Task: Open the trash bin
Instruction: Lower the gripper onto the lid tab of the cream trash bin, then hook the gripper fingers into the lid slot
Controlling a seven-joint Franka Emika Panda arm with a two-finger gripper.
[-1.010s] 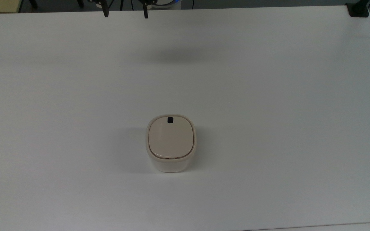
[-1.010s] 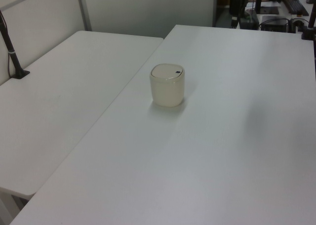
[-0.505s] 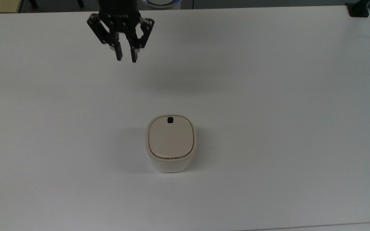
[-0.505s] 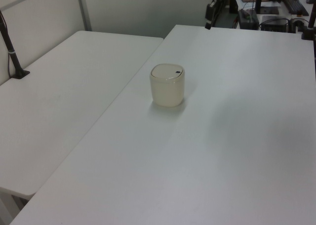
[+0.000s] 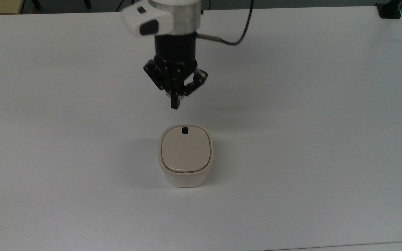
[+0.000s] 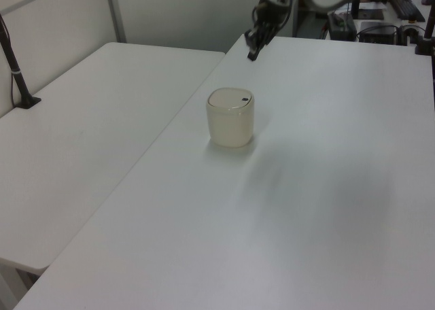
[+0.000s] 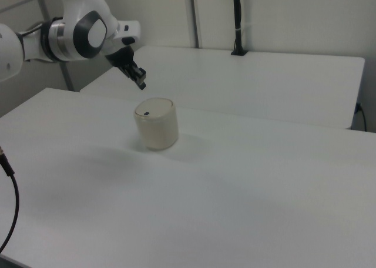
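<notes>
Trash bin (image 5: 185,157) sits in the middle of the white table (image 5: 309,139), its lid shut. To open it well, I think the tip must come straight down on the little black button (image 5: 185,130). The gripper (image 5: 175,104) hangs above, fingers pressed together, holding nothing, touching nothing.

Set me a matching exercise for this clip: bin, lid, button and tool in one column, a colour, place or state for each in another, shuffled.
Things:
1. bin
2. lid
3. button
4. tool

Descriptions:
A. small black square
B. shut, in the air, apart from the rest
C. cream, standing on the white table
D. flat, beige, closed

Pairs: 1-C, 2-D, 3-A, 4-B
</notes>
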